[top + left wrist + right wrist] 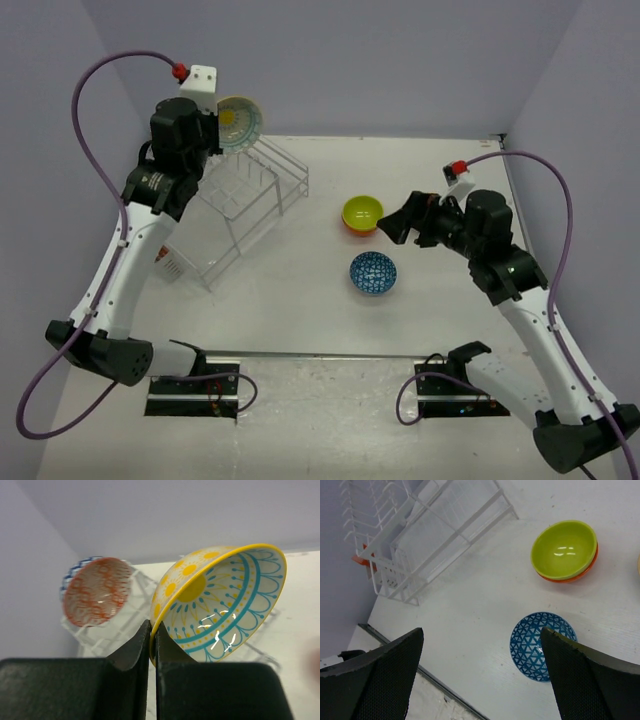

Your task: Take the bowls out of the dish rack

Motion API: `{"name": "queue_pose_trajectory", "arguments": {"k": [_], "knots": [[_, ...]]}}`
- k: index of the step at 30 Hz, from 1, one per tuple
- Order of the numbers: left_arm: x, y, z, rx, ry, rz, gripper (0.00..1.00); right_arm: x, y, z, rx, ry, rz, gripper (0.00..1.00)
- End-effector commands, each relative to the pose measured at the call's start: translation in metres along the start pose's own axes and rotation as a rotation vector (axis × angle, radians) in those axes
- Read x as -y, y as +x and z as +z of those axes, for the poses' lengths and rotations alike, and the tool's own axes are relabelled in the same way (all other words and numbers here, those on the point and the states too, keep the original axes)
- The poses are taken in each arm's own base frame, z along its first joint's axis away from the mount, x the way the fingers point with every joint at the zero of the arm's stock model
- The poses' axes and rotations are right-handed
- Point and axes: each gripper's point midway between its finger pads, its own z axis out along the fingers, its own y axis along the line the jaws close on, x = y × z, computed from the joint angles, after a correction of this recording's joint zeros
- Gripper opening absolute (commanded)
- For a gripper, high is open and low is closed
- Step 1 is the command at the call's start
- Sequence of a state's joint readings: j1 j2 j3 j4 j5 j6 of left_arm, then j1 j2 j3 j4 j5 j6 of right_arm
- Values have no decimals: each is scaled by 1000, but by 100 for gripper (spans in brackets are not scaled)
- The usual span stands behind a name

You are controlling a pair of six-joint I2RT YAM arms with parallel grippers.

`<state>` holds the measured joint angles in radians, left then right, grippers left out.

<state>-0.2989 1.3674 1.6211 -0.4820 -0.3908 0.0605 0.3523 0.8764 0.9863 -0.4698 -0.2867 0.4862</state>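
Note:
My left gripper is shut on the rim of the white bowl with yellow rim and yellow centre, holding it tilted in the air over the back left of the dish rack. A red-patterned bowl stands on edge in the rack, with a blue-patterned edge behind it. On the table the lime-green bowl sits nested in the orange-red bowl, and a blue-patterned bowl lies just in front. My right gripper hovers open beside these bowls, holding nothing.
Purple-grey walls close in the table at the back and both sides. A metal strip runs along the near edge between the two arm bases. Purple cables loop off both arms.

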Motion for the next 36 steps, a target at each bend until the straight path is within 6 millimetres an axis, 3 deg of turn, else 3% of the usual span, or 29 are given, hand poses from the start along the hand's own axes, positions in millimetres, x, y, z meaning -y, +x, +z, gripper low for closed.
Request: {"name": "queue_pose_trajectory", "arguments": {"k": [1, 2, 3, 5, 6, 7, 8, 11, 14, 15, 19, 26, 30, 31, 33, 35, 36], "knots": [[65, -34, -42, 75, 318, -216, 0, -36, -53, -14, 150, -70, 22, 99], [77, -32, -46, 65, 344, -224, 0, -37, -57, -15, 157, -45, 13, 99], [91, -29, -50, 50, 379, -237, 0, -54, -66, -15, 155, -63, -10, 99], [130, -24, -64, 27, 475, -234, 0, -57, -67, -11, 120, -8, -67, 99], [145, -20, -65, 6, 501, -238, 0, -68, -86, -17, 163, 16, -90, 99], [162, -18, -72, -4, 541, -236, 0, -65, -84, -3, 125, 45, -109, 99], [171, -16, -74, -12, 565, -240, 0, -68, -94, -7, 129, 68, -117, 99], [198, -3, -77, -59, 644, -265, 0, -51, -103, 7, 135, 206, -151, 98], [222, 6, -84, -86, 725, -286, 0, -38, -100, 24, 112, 273, -193, 88], [229, 10, -84, -100, 745, -293, 0, -32, -102, 27, 120, 317, -204, 77], [239, 13, -89, -111, 786, -305, 0, -15, -90, 41, 85, 389, -236, 60], [240, 10, -84, -107, 775, -305, 0, -27, -77, 52, 64, 340, -261, 59], [244, 4, -89, -99, 807, -322, 0, -27, -70, 68, 37, 327, -285, 52], [245, 3, -90, -97, 817, -325, 0, -28, -69, 73, 39, 319, -285, 45], [246, 2, -91, -99, 820, -335, 0, -27, -63, 82, 17, 311, -285, 21], [246, 1, -92, -95, 826, -341, 0, -27, -62, 87, 21, 310, -279, 4], [246, 2, -93, -96, 826, -343, 0, -26, -63, 88, 26, 314, -272, 1]]}}
